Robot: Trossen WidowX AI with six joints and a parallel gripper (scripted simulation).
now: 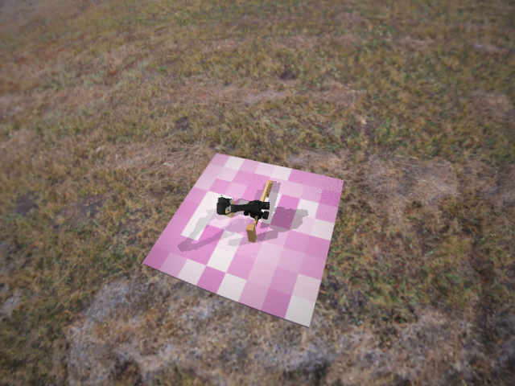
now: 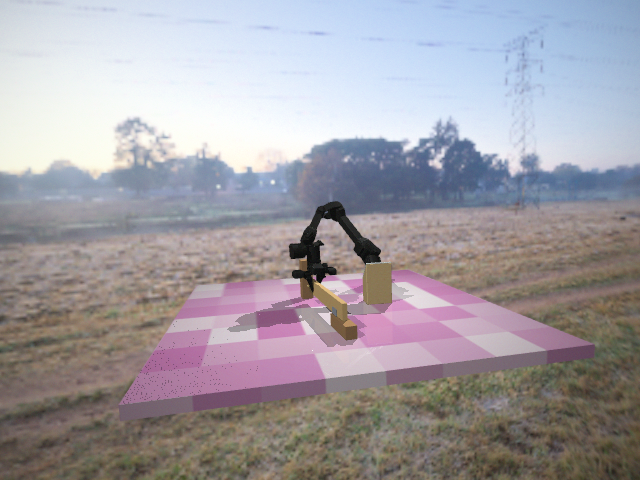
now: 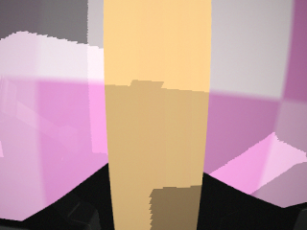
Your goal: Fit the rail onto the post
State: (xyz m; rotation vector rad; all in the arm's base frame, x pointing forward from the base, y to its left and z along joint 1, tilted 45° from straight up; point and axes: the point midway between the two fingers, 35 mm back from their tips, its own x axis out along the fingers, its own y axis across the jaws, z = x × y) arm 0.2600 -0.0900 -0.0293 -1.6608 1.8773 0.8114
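Observation:
The long wooden rail (image 1: 267, 190) (image 2: 330, 298) (image 3: 158, 48) runs from the low footboard block (image 2: 343, 327) toward the short post (image 1: 251, 233) (image 2: 306, 290). Its far end sits over the block, beside a small grey patch at the bracket. My gripper (image 2: 312, 287) (image 3: 144, 170) is shut on the rail toward its post end, one finger on each side. The rail's near end is close to the post. The pegs, the holes and any gap at the post are hidden or too small to tell. Whether the rail is exactly level I cannot tell.
An upright wooden block (image 2: 377, 284) stands beside the rail, close to the arm's base. My arm arches above the table from that side. The pink and white checked table (image 1: 232, 286) (image 2: 413, 356) has open edges, with grass around it.

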